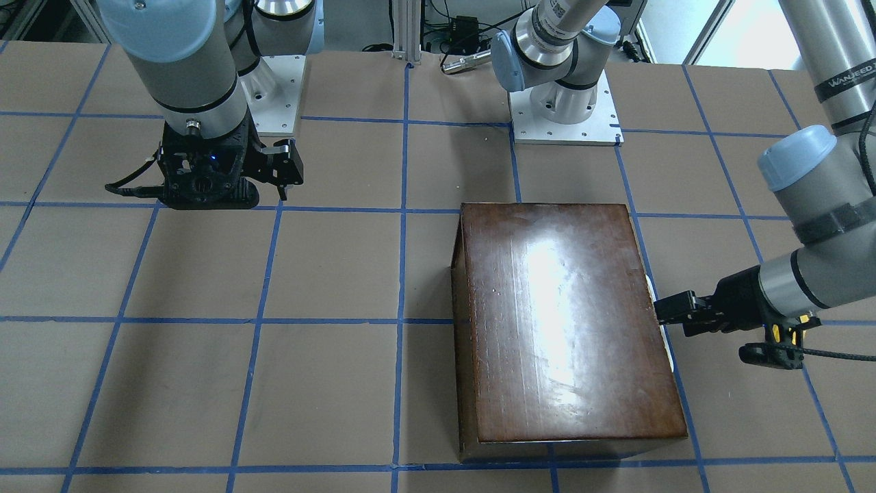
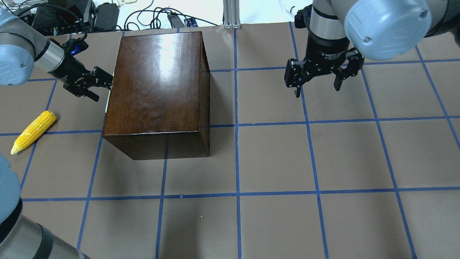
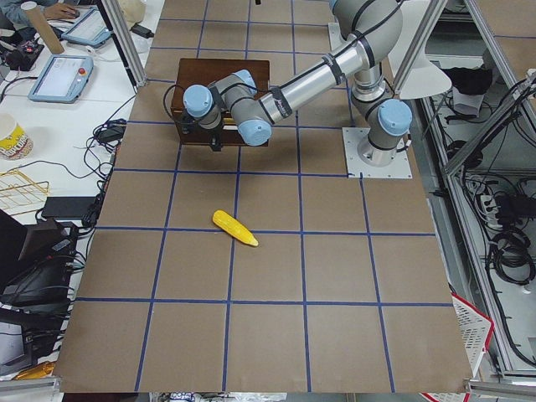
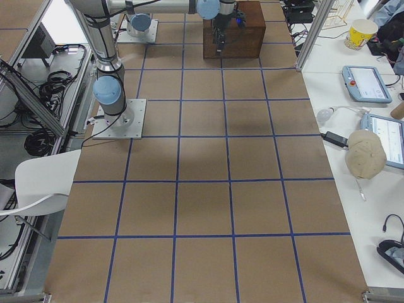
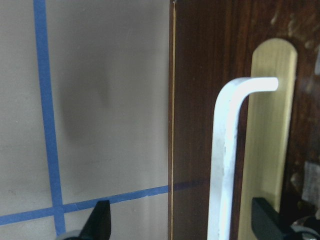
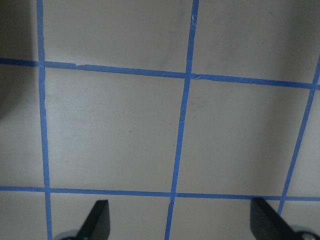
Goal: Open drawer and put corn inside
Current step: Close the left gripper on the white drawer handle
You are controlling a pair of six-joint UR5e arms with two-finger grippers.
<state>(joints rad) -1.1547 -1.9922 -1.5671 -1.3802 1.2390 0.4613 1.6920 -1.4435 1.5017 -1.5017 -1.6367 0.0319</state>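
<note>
The glossy dark-brown box (image 2: 158, 79) stands on the table with its drawer shut. The drawer's dark front panel (image 5: 200, 100) fills the right half of the left wrist view, with a white bar handle (image 5: 222, 160) on a brass plate. My left gripper (image 2: 97, 84) is open and points steeply down right at this front, its fingertips (image 5: 102, 220) on either side of the handle and short of it. The yellow corn (image 2: 34, 131) lies on the table to the left of the box, nearer the robot than the left gripper. My right gripper (image 2: 316, 84) is open and empty, pointing down over bare table far right of the box.
The table is brown board with a grid of blue tape (image 2: 235, 126). The two arm bases (image 1: 564, 109) are at the robot's edge. Cables and gear (image 2: 172, 19) lie beyond the far edge behind the box.
</note>
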